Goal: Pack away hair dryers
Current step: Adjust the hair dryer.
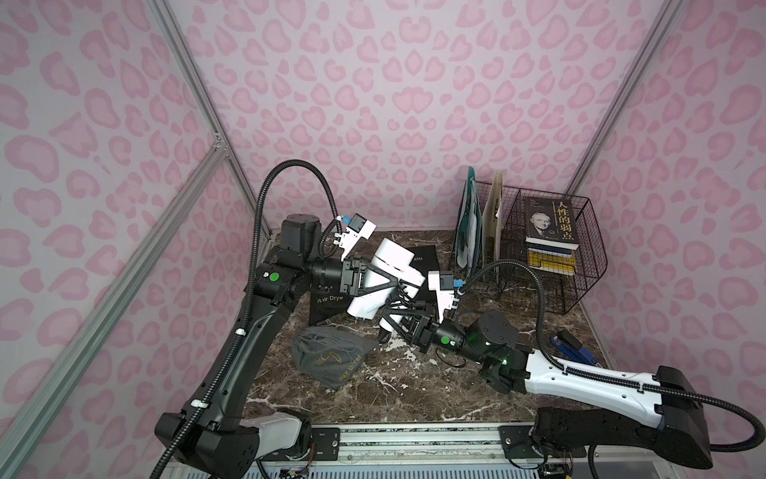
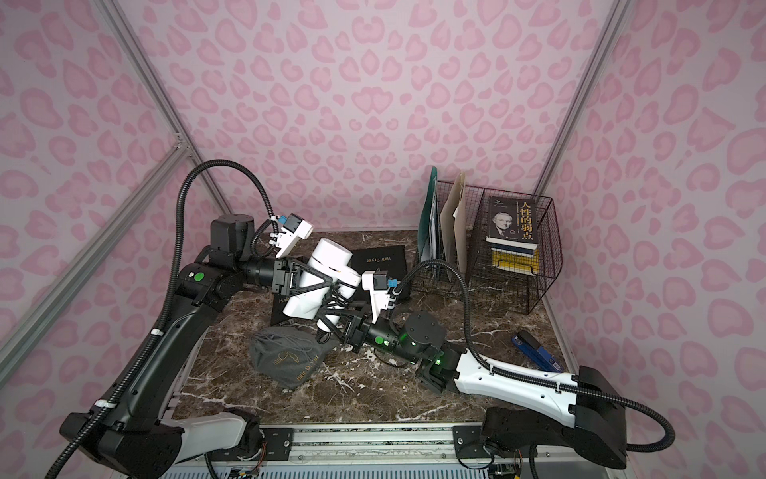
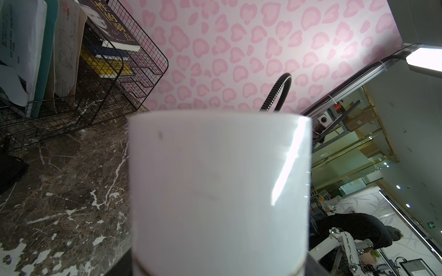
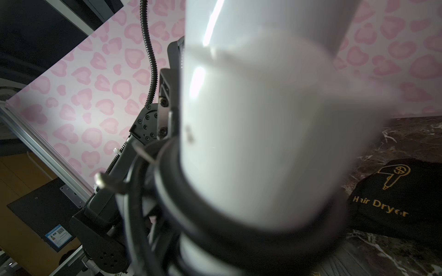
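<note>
A white hair dryer (image 1: 389, 257) (image 2: 327, 253) hangs tilted above the marble table (image 1: 414, 390), held between both arms. My left gripper (image 1: 385, 282) comes in from the left and is shut across its wide barrel (image 3: 215, 179), which fills the left wrist view. My right gripper (image 1: 398, 309) reaches up from the right, its fingers on either side of the handle (image 4: 251, 143), which has a black cord (image 4: 239, 227) wound round it. I cannot see whether those fingers press on it. No dark teal dryer shows.
A grey "Hair Dryer" pouch (image 1: 331, 356) lies bunched at the front left. Flat black pouches (image 1: 427, 257) (image 4: 394, 198) lie under the arms. A wire rack (image 1: 580, 257) with books and folders stands at the back right, a blue stapler (image 1: 572, 344) in front of it.
</note>
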